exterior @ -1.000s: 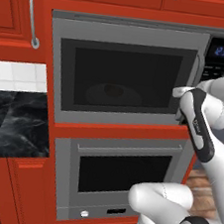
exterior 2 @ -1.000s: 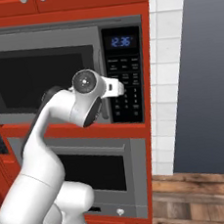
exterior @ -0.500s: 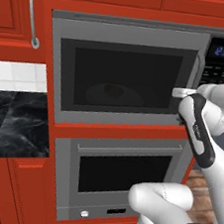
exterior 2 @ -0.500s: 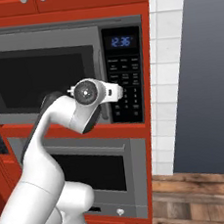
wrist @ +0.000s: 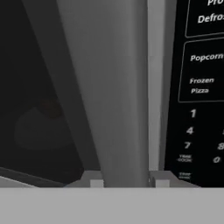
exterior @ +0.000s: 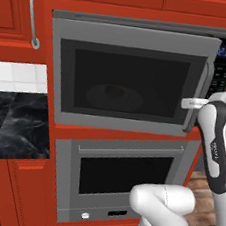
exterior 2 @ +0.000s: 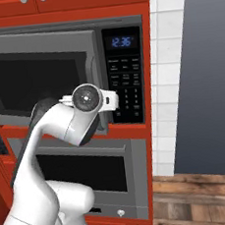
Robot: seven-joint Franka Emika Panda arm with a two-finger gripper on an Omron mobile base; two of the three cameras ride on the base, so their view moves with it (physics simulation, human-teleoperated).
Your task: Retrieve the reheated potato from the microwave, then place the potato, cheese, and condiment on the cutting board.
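Hand view: gripper (wrist: 126, 183) clamped on microwave (exterior: 145, 38) door handle (wrist: 120, 87); keypad (wrist: 201, 92) just beside.

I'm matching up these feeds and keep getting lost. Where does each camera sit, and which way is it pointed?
Left base view: on the base, behind and left of the arm, facing the microwave and the oven below; the white arm rises at lower right, its gripper shut on the door handle.
Right base view: behind and right, facing the keypad; the arm rises at lower left.
Hand view: on the hand, looking along the gripper at the handle.
Both base views share the microwave, oven and arm.
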